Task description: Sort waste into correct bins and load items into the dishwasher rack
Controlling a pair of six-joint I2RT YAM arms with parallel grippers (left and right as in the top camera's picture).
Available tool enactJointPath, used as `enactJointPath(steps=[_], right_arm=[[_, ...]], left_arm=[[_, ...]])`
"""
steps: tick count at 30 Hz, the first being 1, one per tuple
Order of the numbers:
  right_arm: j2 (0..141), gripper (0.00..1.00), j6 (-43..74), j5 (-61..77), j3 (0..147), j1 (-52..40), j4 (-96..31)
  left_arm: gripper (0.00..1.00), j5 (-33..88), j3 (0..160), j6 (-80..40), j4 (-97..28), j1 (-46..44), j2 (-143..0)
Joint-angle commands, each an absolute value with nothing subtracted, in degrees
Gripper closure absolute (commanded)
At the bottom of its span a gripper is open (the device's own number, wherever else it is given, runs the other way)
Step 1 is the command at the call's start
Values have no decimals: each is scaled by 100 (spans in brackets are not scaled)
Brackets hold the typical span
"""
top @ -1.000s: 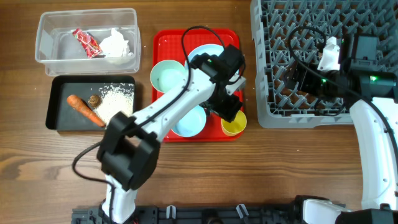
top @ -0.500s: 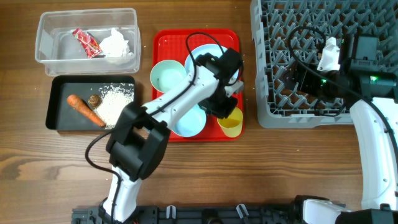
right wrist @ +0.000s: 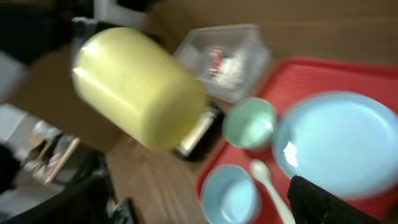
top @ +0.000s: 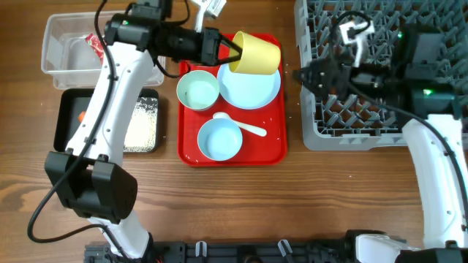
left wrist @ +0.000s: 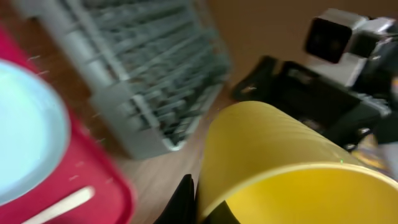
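Observation:
My left gripper [top: 231, 55] is shut on the rim of the small yellow cup [top: 257, 52], which hangs tipped on its side above the round light-blue plate [top: 249, 89]. In the left wrist view one finger [left wrist: 186, 199] presses the cup [left wrist: 280, 162] wall from outside. My right gripper [top: 303, 75] stands open at the left edge of the grey dishwasher rack [top: 380, 109], empty and facing the cup [right wrist: 137, 87]. On the red tray [top: 274, 150] sit the pale-green bowl [top: 197, 91], the light-blue bowl [top: 219, 139] and the white spoon [top: 243, 126].
The clear tub [top: 66, 62] at the back left holds a red wrapper [top: 93, 44]; my left arm hides part of it. The black tray [top: 110, 150] in front of it holds white rice [top: 143, 123] and a partly hidden carrot [top: 81, 115].
My left gripper has shut on the yellow cup and lifted it from the tray's front right corner to above the plate. My right gripper has swung left to the rack's edge.

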State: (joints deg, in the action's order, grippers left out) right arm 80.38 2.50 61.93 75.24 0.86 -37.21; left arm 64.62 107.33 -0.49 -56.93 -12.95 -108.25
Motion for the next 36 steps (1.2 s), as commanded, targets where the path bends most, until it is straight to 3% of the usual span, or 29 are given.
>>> enactJointPath(steps=[1,5,10,16,21,23,29,36], right_arm=[[7955,4,532,6910,7529,-443,-3155],[7966,7,1105,6722,7529,-1022,-2171],[7966,14,1262,6539,7529,-1107,-1994],[7966,33,1264,6512,7529,-1103,-1787],[7964,44,1258,6390,7529,-1055,-1715],[7957,44,1260,6392,7529,-939,-1721],[7850,44,1194,6436,7529,-119,-1870],[7848,44,685,6062,7529,655,-2845]], left_arm=[[96,7706,10770,-21,-5653,-1376,-10833],[96,7819,10770,-19,-5588,-1485,-10833],[96,7822,10770,-21,-5590,-1490,-10833],[96,7815,10770,-19,-5590,-1490,-10833],[77,7701,10770,-19,-5592,-1490,-10833],[75,7653,10770,-19,-5592,-1490,-10833],[80,7450,10768,-19,-5669,-1490,-10833],[78,7382,10768,-19,-5660,-1490,-10833]])
